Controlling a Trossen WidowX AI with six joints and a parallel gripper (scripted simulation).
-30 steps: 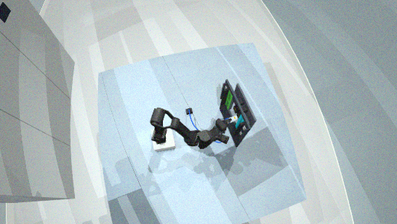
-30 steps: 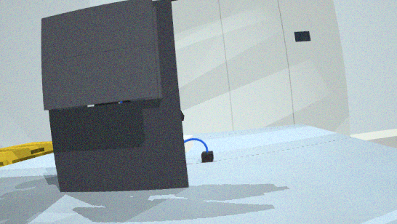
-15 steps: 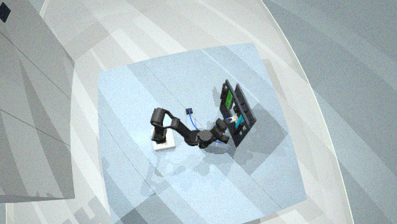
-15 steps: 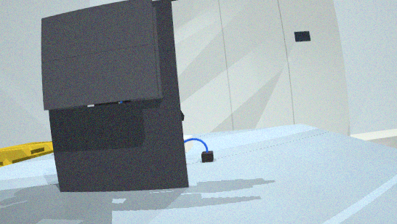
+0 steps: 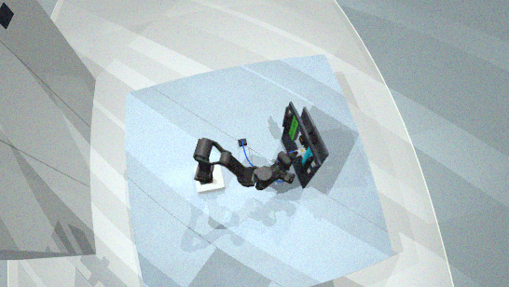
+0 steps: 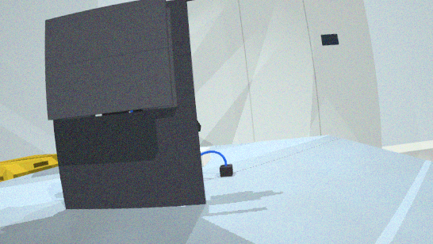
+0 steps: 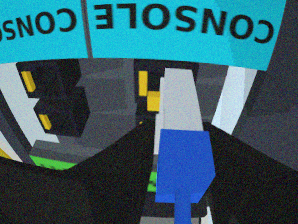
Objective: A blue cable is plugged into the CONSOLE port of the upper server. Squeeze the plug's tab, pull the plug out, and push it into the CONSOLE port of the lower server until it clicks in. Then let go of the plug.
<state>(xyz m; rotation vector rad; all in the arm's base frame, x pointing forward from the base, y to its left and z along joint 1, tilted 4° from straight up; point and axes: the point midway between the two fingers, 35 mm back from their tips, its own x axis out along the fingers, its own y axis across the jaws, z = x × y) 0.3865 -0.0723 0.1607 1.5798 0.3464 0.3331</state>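
The tool (image 5: 298, 163) (image 7: 176, 128) is pinched nearly shut on the plug (image 7: 184, 162) — pulled askew, its tab could snag.

The pale-blue table (image 5: 177, 116) (image 6: 317, 178) carries the arm's white base plate (image 5: 218, 187), a small dark block (image 5: 240, 143) (image 6: 226, 170) apart from it, and — farther out on the same side of that plate — the upright dark server stand (image 5: 305, 181) (image 6: 131, 186), with shadows across the table's surface.
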